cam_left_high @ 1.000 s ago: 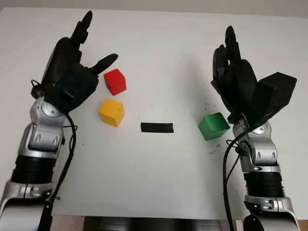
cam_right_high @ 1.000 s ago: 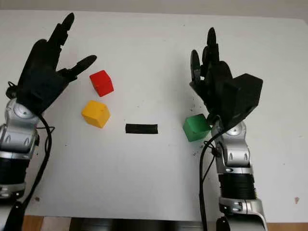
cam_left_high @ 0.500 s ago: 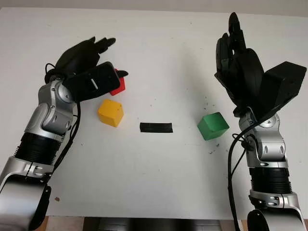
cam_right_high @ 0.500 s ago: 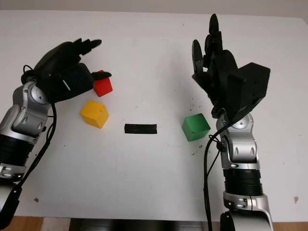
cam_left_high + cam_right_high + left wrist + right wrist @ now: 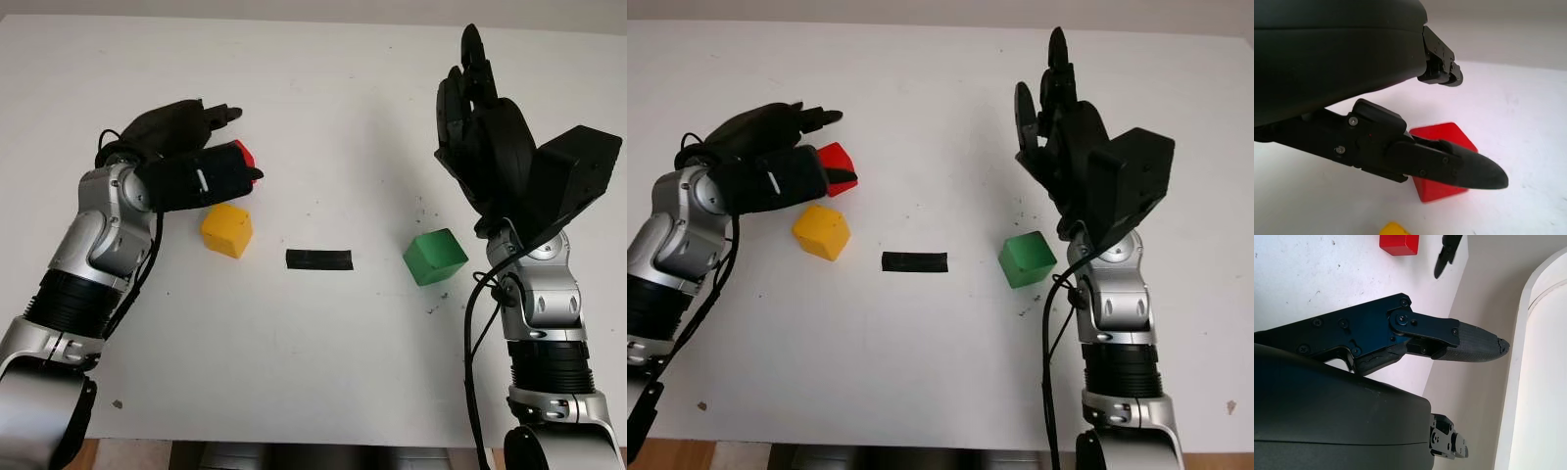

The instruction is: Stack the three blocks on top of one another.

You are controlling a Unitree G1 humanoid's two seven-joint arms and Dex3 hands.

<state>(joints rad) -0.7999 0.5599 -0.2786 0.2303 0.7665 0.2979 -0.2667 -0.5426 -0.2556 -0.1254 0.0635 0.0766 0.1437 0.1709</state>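
Observation:
The red block [image 5: 834, 157] sits on the white table [image 5: 323, 372] at the left, partly covered by my left hand [image 5: 241, 143]. That hand is open, palm down over the block, with its thumb [image 5: 1449, 164] across the block's near side and the other fingers arched above it. No firm grasp shows. The yellow block [image 5: 227, 230] lies just in front of the red one. The green block [image 5: 435, 257] lies at the right. My right hand [image 5: 460, 88] is open and raised above the table, behind the green block.
A short black tape strip [image 5: 318, 259] lies on the table between the yellow and green blocks. Small dark specks dot the surface near the green block. The table's front edge runs along the bottom of the head views.
My left hand has turned from upright to palm down and come over the red block, its thumb closing in. The right hand lifted slightly. The blocks have not moved.

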